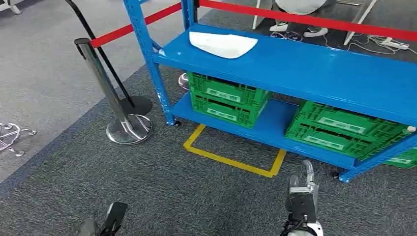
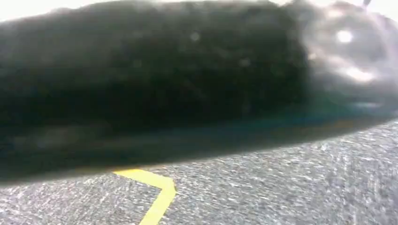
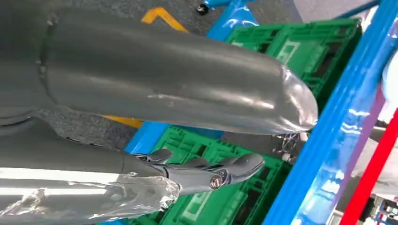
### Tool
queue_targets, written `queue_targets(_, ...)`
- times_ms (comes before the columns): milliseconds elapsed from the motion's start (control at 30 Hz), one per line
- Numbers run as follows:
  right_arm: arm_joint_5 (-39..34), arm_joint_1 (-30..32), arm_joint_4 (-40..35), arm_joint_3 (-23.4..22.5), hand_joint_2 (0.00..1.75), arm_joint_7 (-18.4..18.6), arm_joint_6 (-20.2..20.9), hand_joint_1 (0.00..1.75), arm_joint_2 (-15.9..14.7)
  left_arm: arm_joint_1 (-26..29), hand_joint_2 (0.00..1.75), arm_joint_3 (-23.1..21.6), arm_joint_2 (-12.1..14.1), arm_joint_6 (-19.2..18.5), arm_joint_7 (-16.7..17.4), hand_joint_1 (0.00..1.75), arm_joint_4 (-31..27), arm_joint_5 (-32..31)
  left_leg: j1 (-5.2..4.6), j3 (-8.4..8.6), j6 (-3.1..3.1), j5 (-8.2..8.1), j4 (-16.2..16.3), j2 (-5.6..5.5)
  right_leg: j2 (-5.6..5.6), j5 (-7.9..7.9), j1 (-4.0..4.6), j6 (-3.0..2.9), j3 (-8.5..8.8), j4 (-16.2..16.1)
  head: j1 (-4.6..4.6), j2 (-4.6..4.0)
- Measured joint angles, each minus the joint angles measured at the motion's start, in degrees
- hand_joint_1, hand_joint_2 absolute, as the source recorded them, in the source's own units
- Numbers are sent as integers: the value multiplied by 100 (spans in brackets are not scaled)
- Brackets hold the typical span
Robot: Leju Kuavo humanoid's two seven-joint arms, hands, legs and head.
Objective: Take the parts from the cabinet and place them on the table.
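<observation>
The task is at its start: the white part [image 1: 222,44] lies on the top shelf of the blue cabinet [image 1: 314,73], the right hand [image 1: 302,189] hangs released and empty, and the left hand's [image 1: 114,219] state cannot be told.

We look down on grey carpet [image 1: 162,191] marked with a yellow tape outline [image 1: 235,156], open toward the shelving. To the left stands a chrome stanchion post [image 1: 101,73] on a round base [image 1: 129,129], with a red barrier belt [image 1: 135,25] running from its top. A second, black post [image 1: 101,54] leans behind it. Chrome chair legs [image 1: 12,135] show at the far left. Beyond, a person's shoes [image 1: 314,31] and white cables [image 1: 383,44] lie on the floor.
</observation>
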Motion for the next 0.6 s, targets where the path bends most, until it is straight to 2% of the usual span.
queue_targets(33,-2,-5,17,22,0,-4,2,0,0,8,0,-2,-11,2,0,0,0,-13,19,12,38,31,-49,4,10,-2,14,42,1,-5,7,0)
queue_targets(67,-11,-4,35,37,0,-13,2,0,-4,6,0,-9,-28,2,4,0,0,-24,58,31,58,65,-91,50,6,-68,5,61,-57,75,-2,0)
queue_targets(100,-35,-22,54,63,0,-33,2,0,-4,-7,0,-7,-17,11,4,0,0,-33,62,29,94,67,-93,64,-15,-218,6,91,-164,281,45,0)
queue_targets(133,-52,-48,83,90,0,-39,2,0,-11,-11,0,-7,-15,13,11,0,0,-48,61,23,110,64,-93,97,-17,-452,-17,110,-374,729,68,0)
queue_targets(167,-61,-56,114,109,0,-44,-2,0,-22,-7,0,-9,-26,11,11,0,0,-68,53,23,117,59,-93,131,-17,-646,-24,132,-590,1180,48,0)
queue_targets(200,-70,-54,142,127,0,-46,-2,0,-28,-6,0,-9,-31,11,13,0,0,-70,51,20,124,55,-91,177,-17,-799,-24,155,-806,1611,61,0)
queue_targets(233,-74,-50,168,142,0,-44,-2,0,-35,-1,0,-9,-31,9,17,0,0,-70,51,24,124,54,-91,216,-22,-801,-25,165,-896,1774,61,0)
queue_targets(267,-83,-47,184,151,0,-44,-2,0,-44,-1,0,-9,-31,11,15,0,0,-72,51,29,120,48,-91,262,-29,-679,-26,171,-858,1677,59,0)
queue_targets(300,-83,-55,197,157,0,-44,-2,0,-50,-2,0,-9,-31,11,17,0,0,-72,51,37,113,43,-89,309,-55,-451,-29,168,-697,1338,61,0)
queue_targets(333,-85,-59,203,166,0,-46,-4,0,-55,-3,0,-9,-35,11,17,0,0,-72,52,54,95,31,-88,352,-127,-197,-30,155,-443,844,59,0)
queue_targets(367,-85,-71,205,173,0,-46,-4,0,-55,-3,0,-11,-39,11,15,0,0,-74,50,81,67,13,-86,395,-284,20,-27,146,-154,302,59,0)
queue_targets(400,-87,-98,212,194,0,-46,-4,0,-55,-1,0,-9,-37,9,15,0,0,-76,10,81,24,-8,-79,404,-429,-47,20,146,5,52,66,0)
queue_targets(433,-90,-114,214,219,0,-52,-9,0,-57,-7,0,-9,-35,9,18,0,0,-76,-10,71,-6,-15,-41,451,-363,-17,14,62,21,-2,33,0)
queue_targets(467,-94,-105,218,223,0,-52,-9,0,-59,-16,0,-9,-37,9,17,0,0,-77,-12,78,-23,-7,-50,493,-336,-17,24,49,3,2,11,0)
queue_targets(533,-101,-83,245,225,0,-52,-11,0,-63,-36,0,-13,-39,7,15,0,0,-87,6,98,-69,-16,-56,588,-242,-11,39,-27,-12,-7,22,0)
queue_targets(567,-103,-87,247,229,0,-52,-13,0,-66,-47,0,-15,-37,7,15,0,0,-98,31,84,-129,-83,-21,474,-195,20,-1,-76,-1,-27,13,0)
queue_targets(600,-105,-106,251,242,0,-52,-26,0,-66,-49,0,-15,-37,9,15,0,0,-107,40,33,-150,-234,140,271,-150,27,-6,-98,-6,-27,-11,0)
